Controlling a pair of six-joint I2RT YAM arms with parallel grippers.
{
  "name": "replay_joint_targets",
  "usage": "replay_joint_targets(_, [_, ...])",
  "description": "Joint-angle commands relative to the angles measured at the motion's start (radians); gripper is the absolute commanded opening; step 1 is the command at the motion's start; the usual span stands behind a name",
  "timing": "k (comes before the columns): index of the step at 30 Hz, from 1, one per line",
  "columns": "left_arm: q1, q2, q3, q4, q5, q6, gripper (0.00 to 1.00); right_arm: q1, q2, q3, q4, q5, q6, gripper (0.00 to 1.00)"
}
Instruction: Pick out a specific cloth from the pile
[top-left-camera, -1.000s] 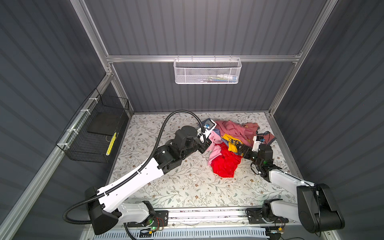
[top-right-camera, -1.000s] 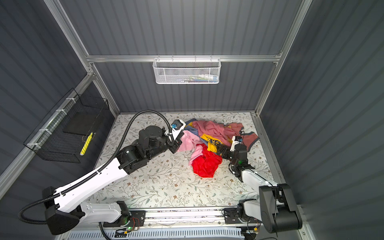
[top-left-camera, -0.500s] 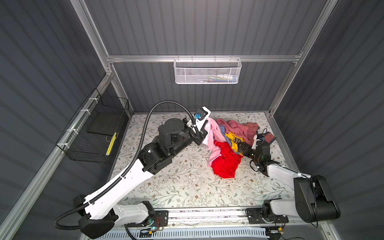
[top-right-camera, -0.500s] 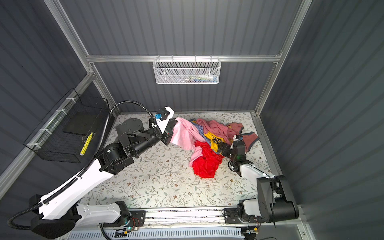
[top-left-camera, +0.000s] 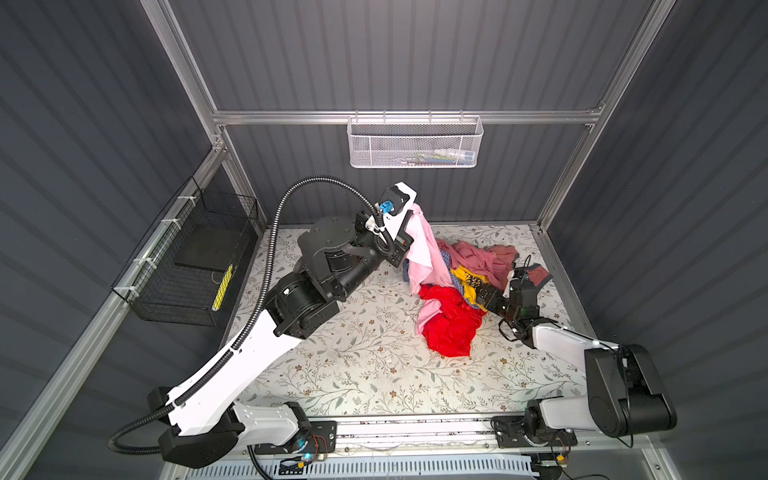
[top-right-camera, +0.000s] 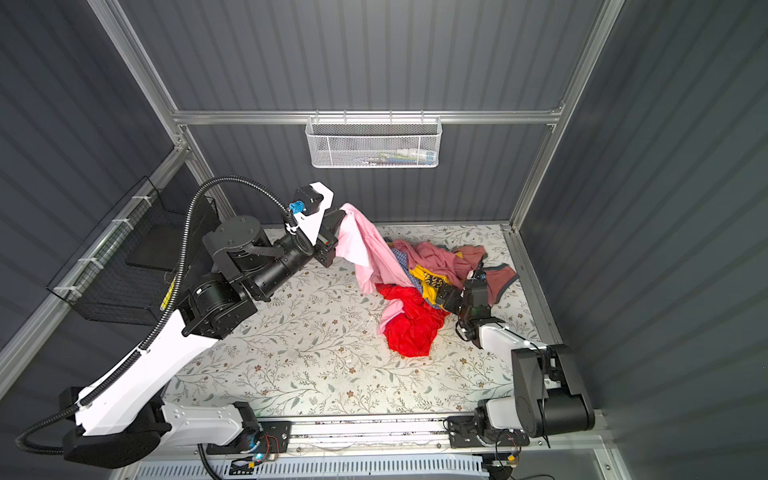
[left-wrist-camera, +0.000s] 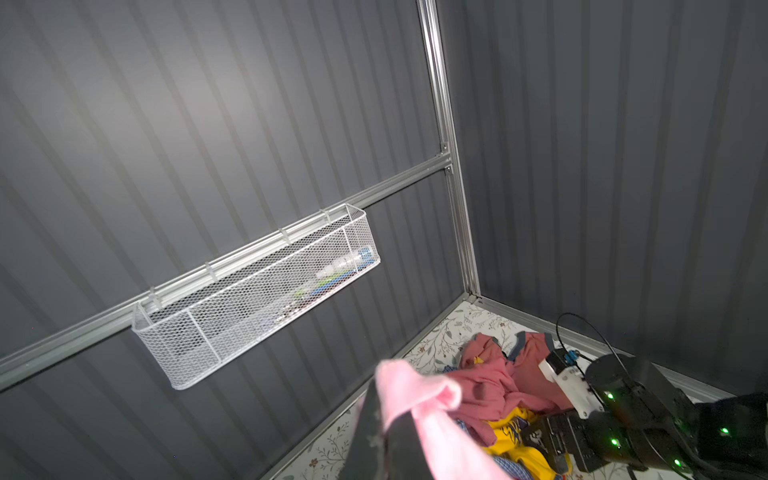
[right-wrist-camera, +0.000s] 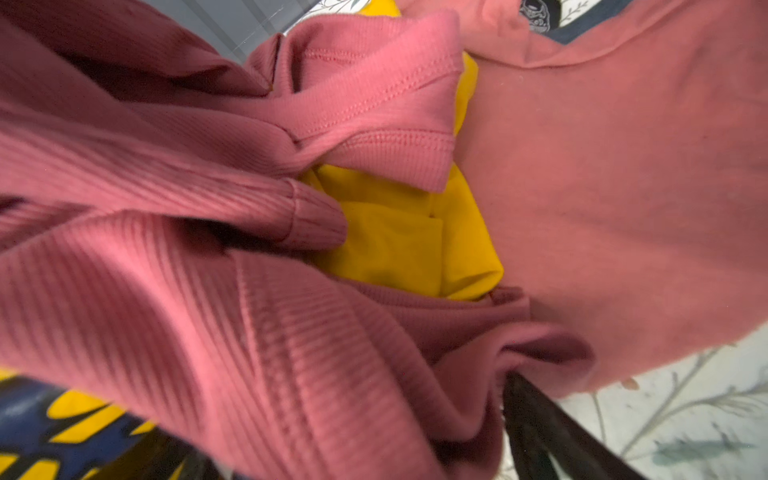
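The cloth (top-left-camera: 424, 249) (top-right-camera: 361, 245) is light pink and hangs from my left gripper (top-left-camera: 411, 216) (top-right-camera: 343, 216), which is shut on its top corner high above the table's back. Its lower end still trails down beside and under the red garment (top-left-camera: 451, 324) of the pile (top-left-camera: 478, 257). In the left wrist view the cloth (left-wrist-camera: 415, 386) drapes over the shut left gripper (left-wrist-camera: 384, 415). My right gripper (top-left-camera: 482, 296) (top-right-camera: 444, 297) is low, pushed into the pile's yellow and dusty-rose garments. In the right wrist view both fingers show, with ribbed dusty-rose fabric (right-wrist-camera: 291, 332) bunched across the gap.
A white mesh basket (top-left-camera: 413, 143) hangs on the back wall. A black wire basket (top-left-camera: 187, 266) hangs on the left wall. The floral table top (top-left-camera: 353, 353) stretches to the front rail. Aluminium frame posts stand at the back corners.
My left gripper has risen, pulling the pink cloth up out of the pile. My right gripper has barely moved.
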Motion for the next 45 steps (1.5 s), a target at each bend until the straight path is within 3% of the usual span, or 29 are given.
replay_joint_targets(1, [-0.005,-0.016,0.096,0.085,-0.055,0.060,0.00,-0.003,0.014,0.019,-0.036,0.045,0.004,0.99])
replay_joint_targets(8, [-0.006,-0.007,0.107,0.099,-0.153,0.148,0.00,-0.002,0.007,0.018,-0.045,0.040,-0.002,0.99])
replay_joint_targets(16, [-0.004,0.022,-0.030,0.118,-0.462,0.242,0.00,-0.003,0.002,0.017,-0.053,0.039,-0.011,0.99])
replay_joint_targets(21, [0.000,0.024,-0.132,0.017,-0.542,0.160,0.00,-0.002,0.010,0.021,-0.051,0.027,-0.009,0.99])
replay_joint_targets(28, [0.025,0.040,-0.238,-0.154,-0.371,-0.080,0.00,-0.001,0.012,0.023,-0.051,0.016,-0.010,0.99])
replay_joint_targets(34, [0.030,0.117,-0.266,-0.251,-0.282,-0.165,0.00,-0.001,0.002,0.028,-0.061,0.015,-0.014,0.99])
replay_joint_targets(40, [0.032,0.107,-0.408,-0.311,-0.225,-0.239,0.00,-0.001,0.003,0.028,-0.066,0.009,-0.015,0.99])
replay_joint_targets(45, [0.027,0.037,-0.528,-0.279,0.026,-0.282,0.00,0.000,0.007,0.030,-0.068,0.006,-0.016,0.99])
